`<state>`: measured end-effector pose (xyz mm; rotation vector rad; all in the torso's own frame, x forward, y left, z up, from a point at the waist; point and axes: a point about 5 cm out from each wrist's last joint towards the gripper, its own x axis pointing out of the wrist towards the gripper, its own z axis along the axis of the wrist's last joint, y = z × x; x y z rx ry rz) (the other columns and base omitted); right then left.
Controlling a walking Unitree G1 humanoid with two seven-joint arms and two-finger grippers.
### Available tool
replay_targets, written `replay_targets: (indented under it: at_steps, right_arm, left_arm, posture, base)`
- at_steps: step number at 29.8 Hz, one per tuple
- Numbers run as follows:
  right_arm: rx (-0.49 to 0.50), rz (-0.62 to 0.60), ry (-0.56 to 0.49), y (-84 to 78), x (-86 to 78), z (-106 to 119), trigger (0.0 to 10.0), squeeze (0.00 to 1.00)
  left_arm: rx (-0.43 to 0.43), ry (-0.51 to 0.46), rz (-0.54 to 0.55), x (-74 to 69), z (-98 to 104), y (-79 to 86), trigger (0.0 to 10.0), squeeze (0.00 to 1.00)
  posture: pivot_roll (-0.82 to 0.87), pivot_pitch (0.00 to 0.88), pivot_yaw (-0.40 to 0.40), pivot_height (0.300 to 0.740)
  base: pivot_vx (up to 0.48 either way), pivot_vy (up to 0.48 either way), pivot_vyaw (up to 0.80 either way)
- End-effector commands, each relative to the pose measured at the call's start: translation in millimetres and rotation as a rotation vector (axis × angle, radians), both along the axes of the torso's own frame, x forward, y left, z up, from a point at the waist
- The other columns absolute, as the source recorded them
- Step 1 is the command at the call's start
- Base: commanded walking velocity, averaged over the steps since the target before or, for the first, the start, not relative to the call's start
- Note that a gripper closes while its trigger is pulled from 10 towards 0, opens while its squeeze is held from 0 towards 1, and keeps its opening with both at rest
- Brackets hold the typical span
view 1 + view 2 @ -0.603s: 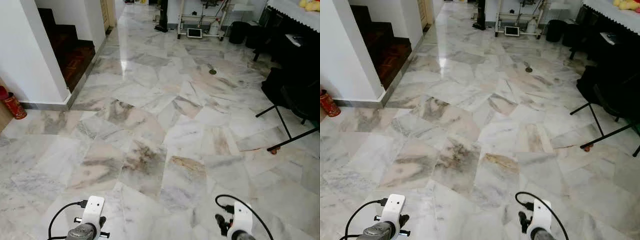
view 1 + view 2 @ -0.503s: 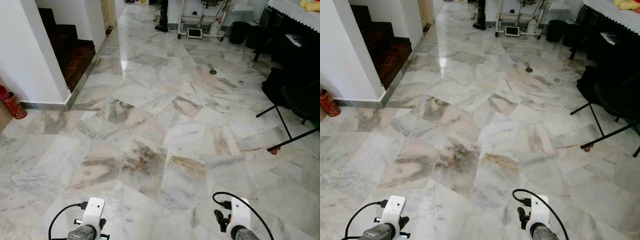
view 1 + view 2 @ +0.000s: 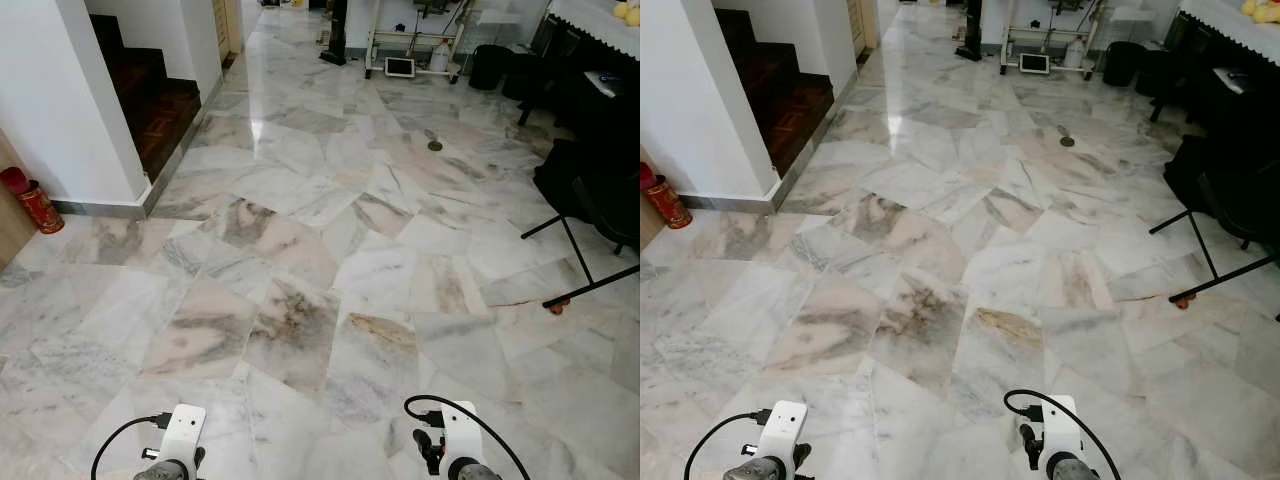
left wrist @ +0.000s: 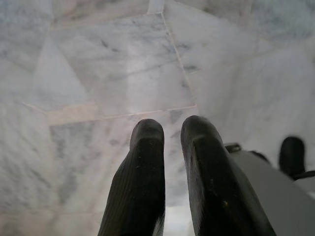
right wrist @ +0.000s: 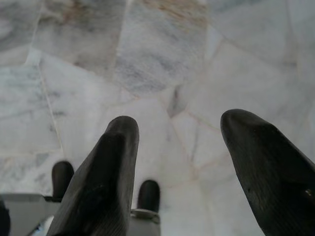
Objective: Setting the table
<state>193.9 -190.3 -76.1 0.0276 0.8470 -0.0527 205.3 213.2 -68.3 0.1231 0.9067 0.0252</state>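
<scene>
No tableware is in sight. A table (image 3: pixel 592 16) with a white lace cloth stands at the far right, with something yellow (image 3: pixel 630 9) on it. Both arms hang low over the marble floor (image 3: pixel 330 260): the left arm (image 3: pixel 183 437) and the right arm (image 3: pixel 457 440) show at the bottom edge of the eye views. In the left wrist view my left gripper (image 4: pixel 172 130) is shut, its two black fingers almost touching, with nothing between them. In the right wrist view my right gripper (image 5: pixel 179 125) is open and empty above the floor tiles.
A white wall (image 3: pixel 60 110) and dark wooden stairs (image 3: pixel 155 95) stand on the left, with a red canister (image 3: pixel 34 202) at the wall's foot. On the right are black stand legs (image 3: pixel 585 268) and dark furniture (image 3: pixel 590 170). A white cart (image 3: pixel 410 45) and a black bin (image 3: pixel 490 66) stand far ahead.
The whole picture has shifted a little right, so the camera has moved. The left arm sits slightly lower in the eye views.
</scene>
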Motion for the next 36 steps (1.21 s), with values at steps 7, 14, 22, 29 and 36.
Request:
replay_targets:
  at_steps: [7, 14, 22, 29, 36]
  right_arm:
    - [0.093, -0.262, 0.033, -12.7, -14.3, -6, 10.0, 0.00]
    - [0.083, -0.244, 0.044, -15.0, -16.8, -7, 10.0, 0.00]
    - [0.083, -0.197, 0.048, -13.0, -16.6, -7, 10.0, 0.00]
    - [0.076, -0.198, 0.062, -11.2, -18.2, -9, 10.0, 0.00]
    - [0.067, -0.173, 0.095, -9.7, -22.3, -11, 10.0, 0.00]
  left_arm:
    - [-0.154, 0.027, 0.184, -8.5, -6, -3.0, 10.0, 0.00]
    - [-0.134, 0.031, 0.149, -8.1, -6, -5.4, 10.0, 0.00]
    - [-0.065, 0.018, 0.080, -5.6, -4, -4.1, 10.0, 0.00]
    - [-0.073, 0.019, 0.075, -5.4, -4, -4.2, 10.0, 0.00]
    - [-0.079, 0.013, 0.081, -5.3, -4, -4.2, 10.0, 0.00]
  posture:
    - [0.06, 0.000, -0.057, 0.740]
    - [0.06, 0.000, -0.058, 0.740]
    - [0.05, 0.000, -0.054, 0.740]
    - [0.05, 0.000, -0.051, 0.740]
    - [0.05, 0.000, -0.047, 0.740]
  base:
    - [0.000, 0.000, 0.00]
    - [0.000, 0.000, 0.00]
    - [0.000, 0.000, 0.00]
    - [0.000, 0.000, 0.00]
    - [0.000, 0.000, -0.55]
